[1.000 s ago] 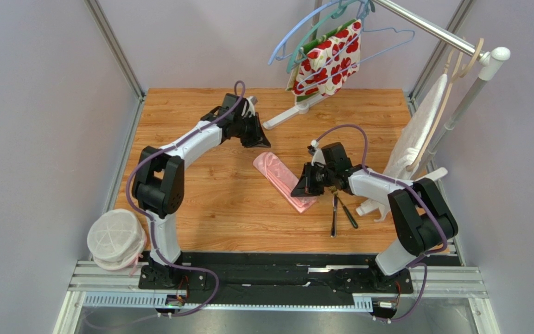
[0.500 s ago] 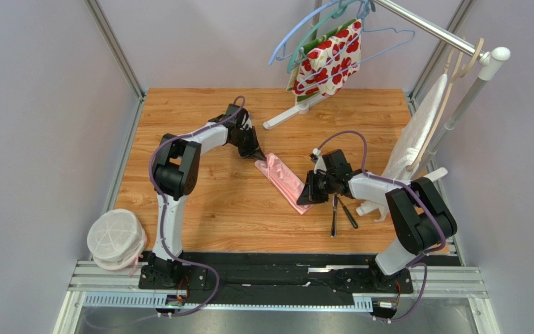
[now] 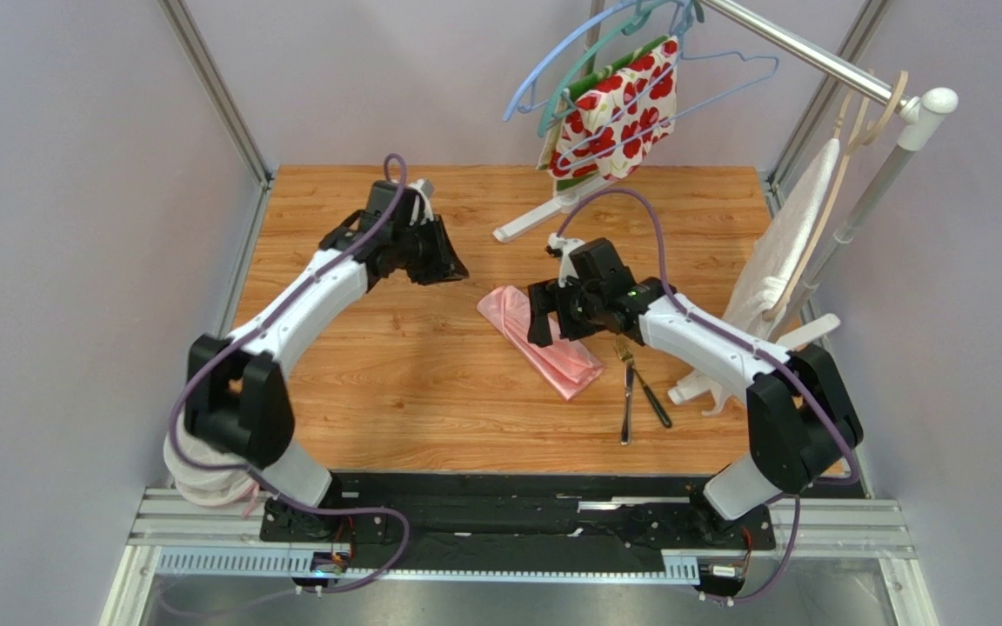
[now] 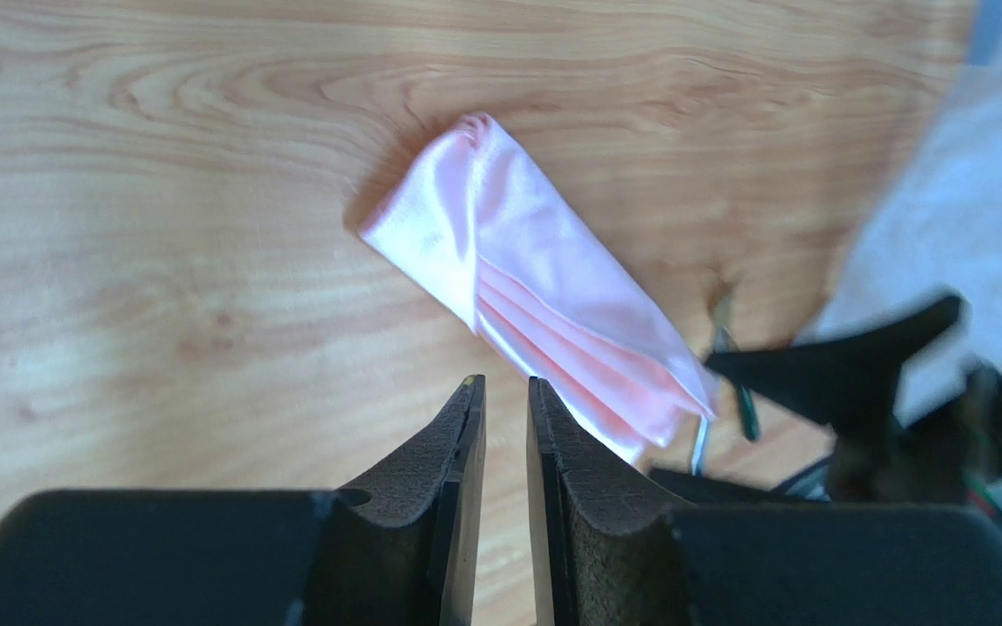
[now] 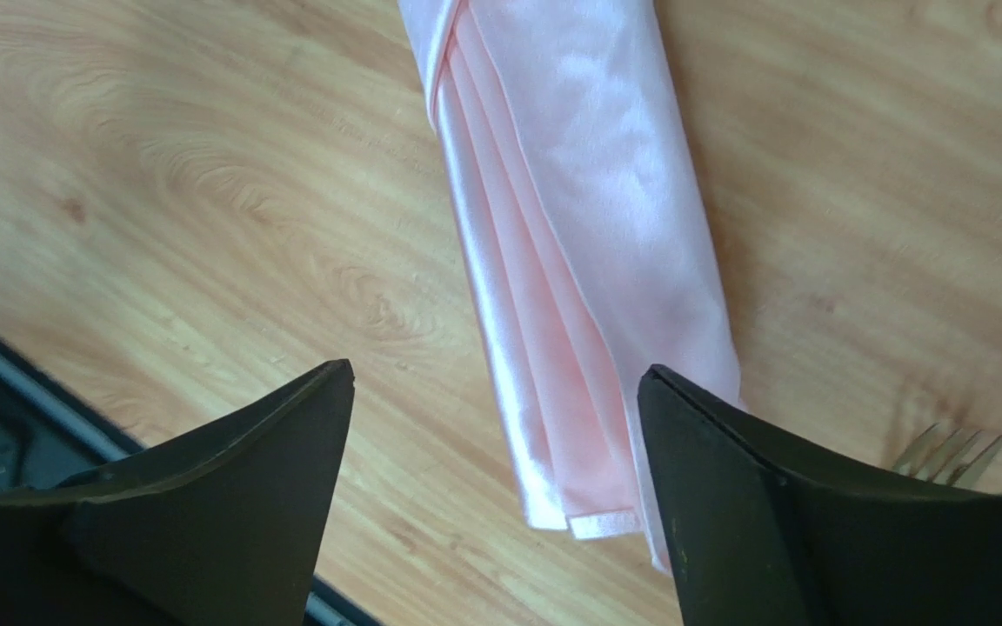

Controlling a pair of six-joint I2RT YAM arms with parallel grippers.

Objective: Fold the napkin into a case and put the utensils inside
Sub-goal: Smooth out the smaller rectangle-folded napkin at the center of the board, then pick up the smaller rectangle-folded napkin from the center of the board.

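Observation:
The light-pink napkin [image 3: 573, 371] lies flat on the wooden table, folded into a narrow oblong case running diagonally. Its stacked pleats show in the left wrist view [image 4: 533, 294] and the right wrist view [image 5: 572, 222]. My right gripper [image 3: 543, 326] hovers over the case's middle, wide open [image 5: 496, 374], holding nothing. My left gripper [image 3: 449, 269] is off the case's far-left end, its jaws [image 4: 504, 382] a narrow gap apart and empty. The utensils lie just right of the case: a fork [image 3: 625, 398] and a darker thin piece [image 3: 651, 399]. Fork tines [image 5: 948, 451] show beside my right finger.
A white rack foot [image 3: 548, 210] sits at the back, with hangers and a red-and-white floral cloth [image 3: 619, 115] above it. A white cloth [image 3: 781, 261] hangs at the right edge. A white round object [image 3: 195, 466] rests at the near left, partly behind my left arm.
Both grippers were shut on the napkin's ends; both have let go and opened. The left arm pulled up and back a little, and the right rose over the case's middle.

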